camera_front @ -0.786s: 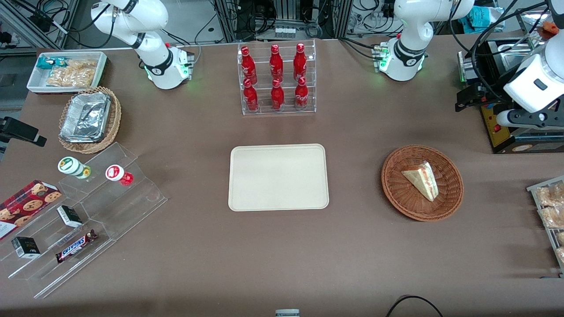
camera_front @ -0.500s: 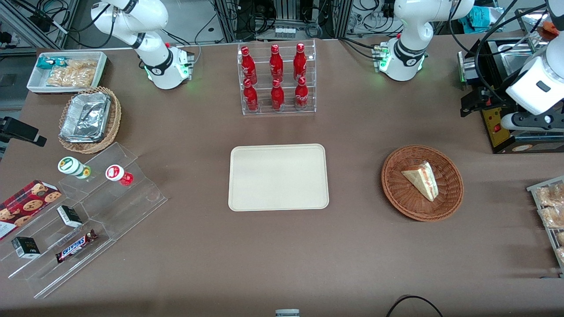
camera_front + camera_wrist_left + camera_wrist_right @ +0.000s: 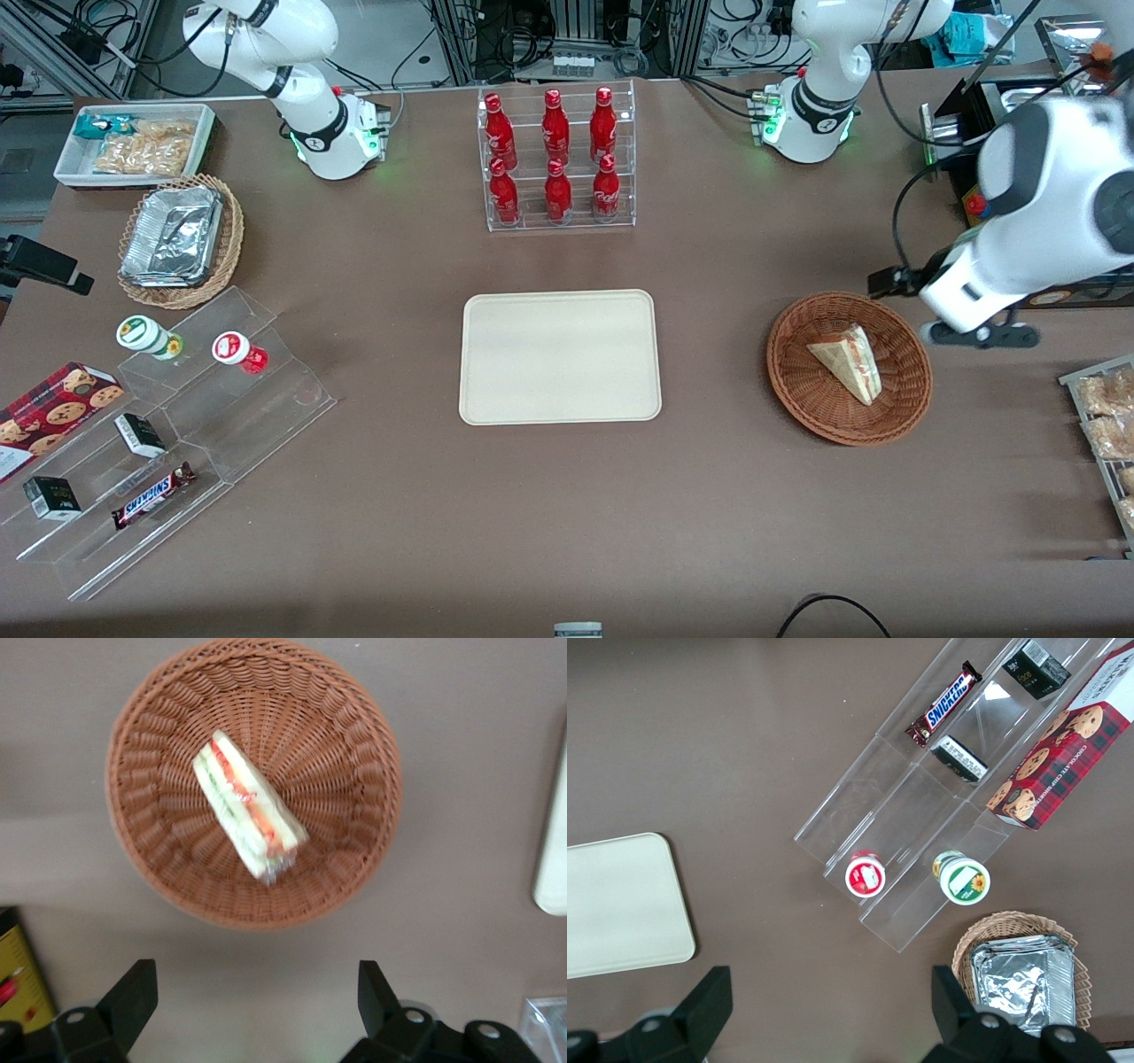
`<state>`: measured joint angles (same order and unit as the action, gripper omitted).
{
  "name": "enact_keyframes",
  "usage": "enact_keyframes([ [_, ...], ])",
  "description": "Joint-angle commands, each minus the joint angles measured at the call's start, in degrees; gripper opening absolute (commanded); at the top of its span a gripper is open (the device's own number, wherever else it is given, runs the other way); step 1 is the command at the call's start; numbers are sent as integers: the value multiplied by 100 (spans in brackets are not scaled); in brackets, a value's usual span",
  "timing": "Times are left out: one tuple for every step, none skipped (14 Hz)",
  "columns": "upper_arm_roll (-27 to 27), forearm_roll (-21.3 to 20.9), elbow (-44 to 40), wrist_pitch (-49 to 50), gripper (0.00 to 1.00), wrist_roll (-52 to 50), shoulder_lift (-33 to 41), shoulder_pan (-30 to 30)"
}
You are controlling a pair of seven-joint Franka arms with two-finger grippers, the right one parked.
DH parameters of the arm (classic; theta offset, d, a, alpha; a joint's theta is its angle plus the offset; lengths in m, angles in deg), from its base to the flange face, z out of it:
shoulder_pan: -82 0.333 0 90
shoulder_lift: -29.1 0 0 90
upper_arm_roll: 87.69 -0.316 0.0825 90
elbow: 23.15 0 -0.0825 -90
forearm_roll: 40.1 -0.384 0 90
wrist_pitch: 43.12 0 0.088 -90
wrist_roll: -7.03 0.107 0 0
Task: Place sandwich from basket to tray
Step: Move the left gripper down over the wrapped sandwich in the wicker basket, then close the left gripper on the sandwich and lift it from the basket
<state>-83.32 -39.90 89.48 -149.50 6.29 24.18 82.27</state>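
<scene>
The sandwich lies in the round reddish-brown basket, its striped cut edge facing up in the left wrist view. The cream tray sits empty at the table's middle, apart from the basket; its rim shows in the left wrist view. My left gripper hangs above the table just outside the basket's rim, toward the working arm's end. In the left wrist view the gripper is open and empty, with bare table between its fingers.
A clear rack of red bottles stands farther from the camera than the tray. A black and yellow device and a wire rack of pastries are at the working arm's end. A stepped acrylic shelf lies toward the parked arm's end.
My left arm has swung from above the black device down toward the basket, nearer to the camera. The sandwich, basket and tray have not moved.
</scene>
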Motion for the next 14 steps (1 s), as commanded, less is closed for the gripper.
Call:
enact_keyframes([
  [-24,-38,855,-1065,100,-484,124,16],
  [-24,-38,962,-1269,100,-967,62,16],
  [-24,-29,1050,-1376,100,-1615,26,16],
  [-24,-20,1129,-1455,100,-2257,43,25],
  [-24,-11,1347,-1708,100,-2777,61,25],
  [-24,15,1515,-2015,100,-3200,70,25],
  [-24,24,1586,-2192,100,-3883,27,25],
  [-24,24,1569,-2281,100,-4368,-70,25],
  [-24,15,1569,-2482,100,-4616,-158,16],
  [-24,24,1569,-2597,100,-4680,-263,16],
  [-24,24,1552,-2685,100,-4689,-429,16],
  [-24,24,1552,-2895,100,-4698,-588,16],
  [-24,24,1560,-3106,100,-4715,-737,16],
  [-24,24,1552,-3169,100,-4785,-852,25],
])
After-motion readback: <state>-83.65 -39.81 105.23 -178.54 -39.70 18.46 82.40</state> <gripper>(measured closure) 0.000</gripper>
